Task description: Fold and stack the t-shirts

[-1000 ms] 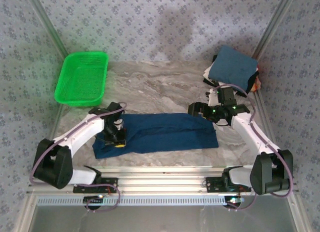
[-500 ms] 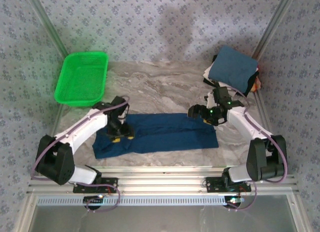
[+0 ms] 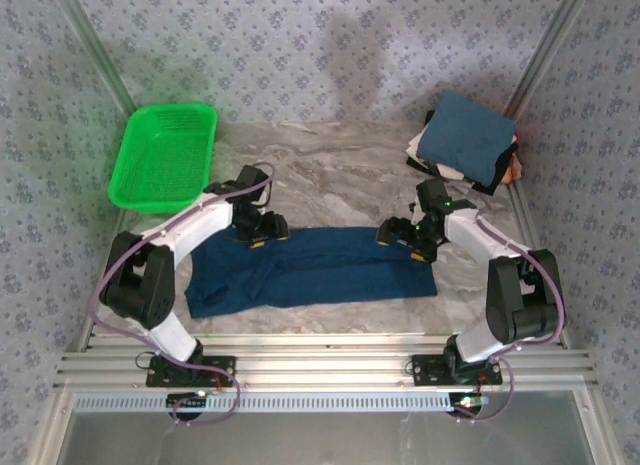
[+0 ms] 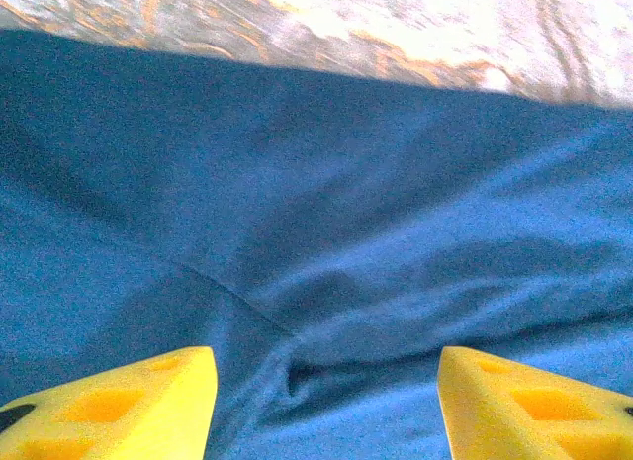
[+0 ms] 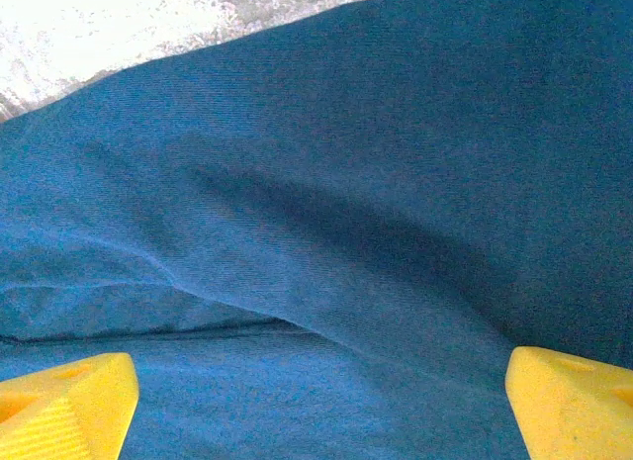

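Note:
A dark navy t-shirt (image 3: 310, 270) lies folded into a long band across the middle of the marble table. My left gripper (image 3: 262, 230) hovers at its far left edge, open, with yellow fingertips (image 4: 148, 401) spread wide over wrinkled blue cloth (image 4: 326, 232). My right gripper (image 3: 403, 235) is at the shirt's far right edge, also open. Its fingertips (image 5: 574, 401) stand far apart above a soft fold in the cloth (image 5: 297, 282). Neither gripper grips the cloth. Several folded t-shirts are stacked (image 3: 465, 137) at the back right, a teal-blue one on top.
A bright green mesh basket (image 3: 163, 157) stands at the back left. Bare marble (image 3: 330, 175) lies between the basket and the stack. An aluminium rail (image 3: 320, 363) runs along the near edge, and patterned walls close in the sides and back.
My left gripper opened, let go of the shirt's near-left part and moved to its far left edge. My right gripper came down over the shirt's far right edge, staying open.

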